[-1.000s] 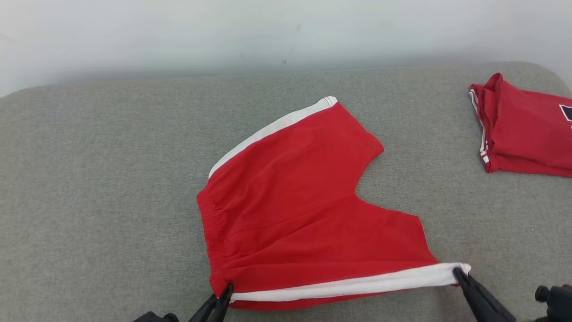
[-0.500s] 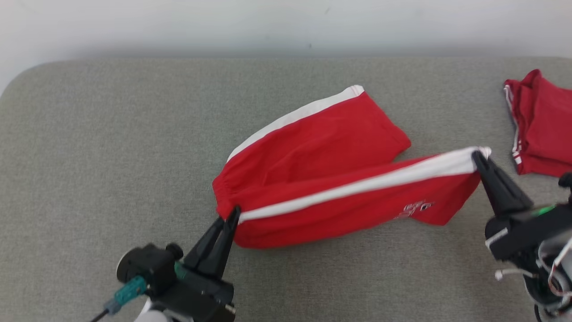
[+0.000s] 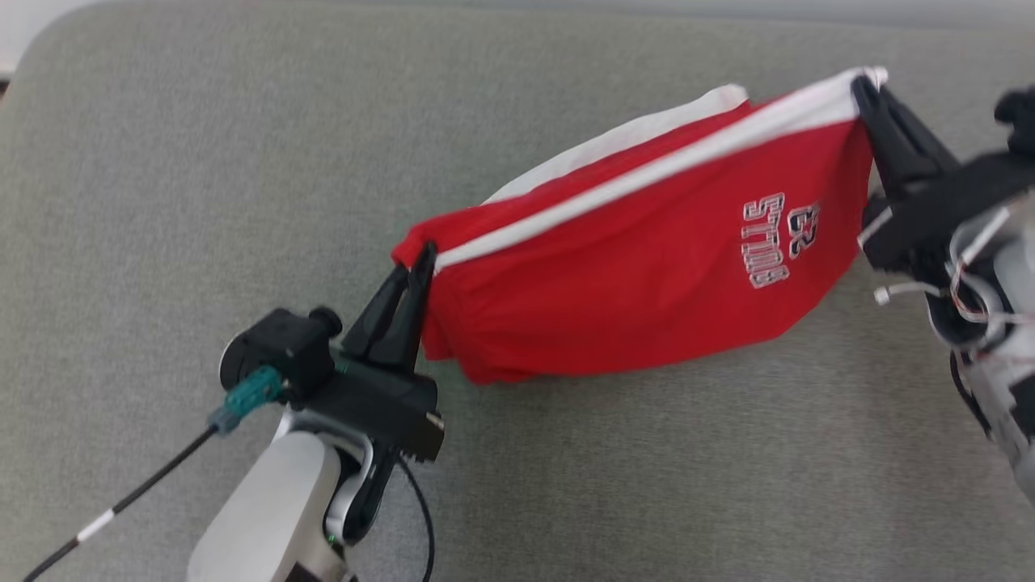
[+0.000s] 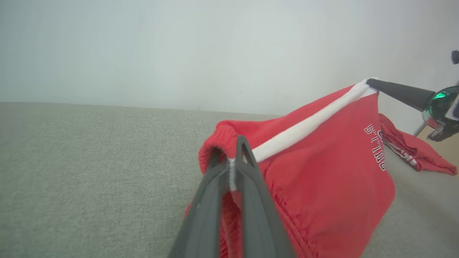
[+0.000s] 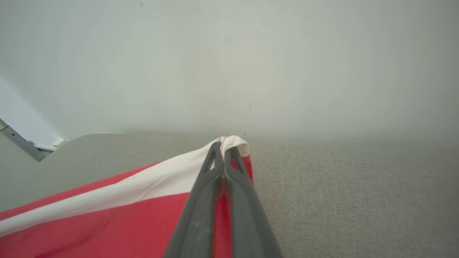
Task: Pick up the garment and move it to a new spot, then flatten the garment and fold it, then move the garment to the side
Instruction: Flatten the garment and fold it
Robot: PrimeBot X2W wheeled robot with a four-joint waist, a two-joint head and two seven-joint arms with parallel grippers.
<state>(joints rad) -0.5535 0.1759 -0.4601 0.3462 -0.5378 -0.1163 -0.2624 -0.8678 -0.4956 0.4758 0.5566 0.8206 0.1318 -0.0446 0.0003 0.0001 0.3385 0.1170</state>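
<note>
Left end effector (image 3: 424,257) pinched closed, right end effector (image 3: 862,84) pinched closed

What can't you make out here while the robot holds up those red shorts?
Lettering on the shorts: head view, sideways and blurred; left wrist view, too slanted.
Far leg: head view, mostly hidden behind the raised near leg.
Other red garment: left wrist view, partly behind the shorts.
Right arm: head view, blurred, cut off by the right edge.

red shorts (image 3: 631,299) (white-striped), lifted, hanging folded
</note>
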